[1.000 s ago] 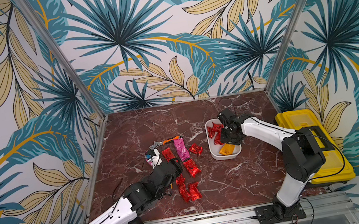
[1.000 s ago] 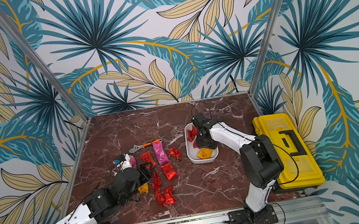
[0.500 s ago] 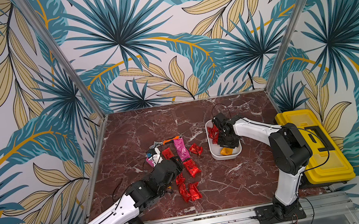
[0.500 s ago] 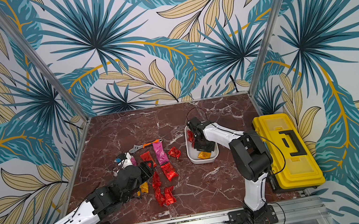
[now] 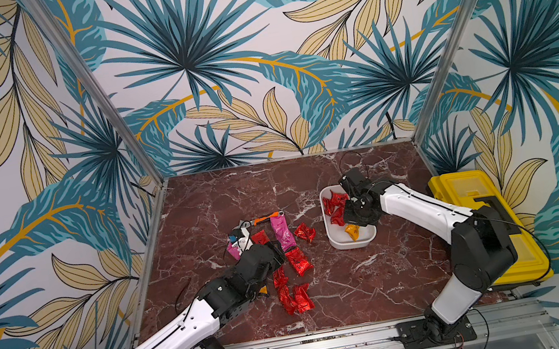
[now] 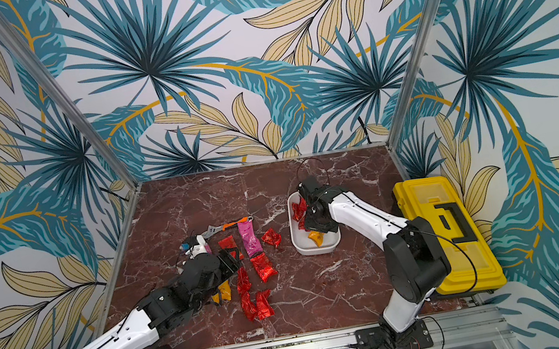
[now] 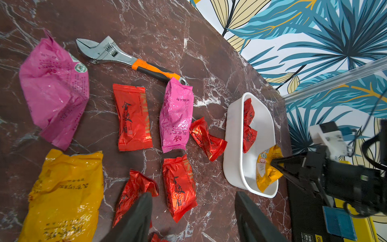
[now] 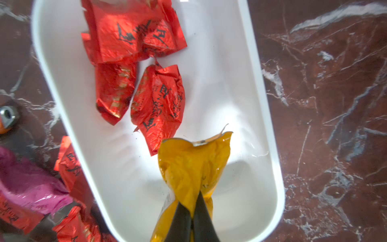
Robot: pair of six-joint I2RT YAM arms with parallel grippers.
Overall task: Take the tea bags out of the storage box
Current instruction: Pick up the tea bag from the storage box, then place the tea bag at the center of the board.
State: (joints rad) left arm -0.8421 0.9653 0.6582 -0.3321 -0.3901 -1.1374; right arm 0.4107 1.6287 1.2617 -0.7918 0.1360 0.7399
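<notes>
While right tool [image 8: 190, 207] is clamping yellow tea bag [image 8: 192, 163], red ones [image 8: 159, 106] beyond it are sitting in storage box [image 8: 240, 94]; rest out.

adj. wrench [image 5: 265, 219], steel head + orange/black handle, lies flat on dark red marble counter [image 5: 227, 195], left of centre. yellow toolbox [image 5: 460, 187] w/ black handle, lid shut, at counter's right edge, well apart from wrench. leaf-print walls [image 5: 212, 60] on 3 sides; alu rail [image 5: 318, 345] along front.

Red, orange-yellow and magenta tea bags [image 7: 132, 119], white storage box [image 7: 232, 146].
</notes>
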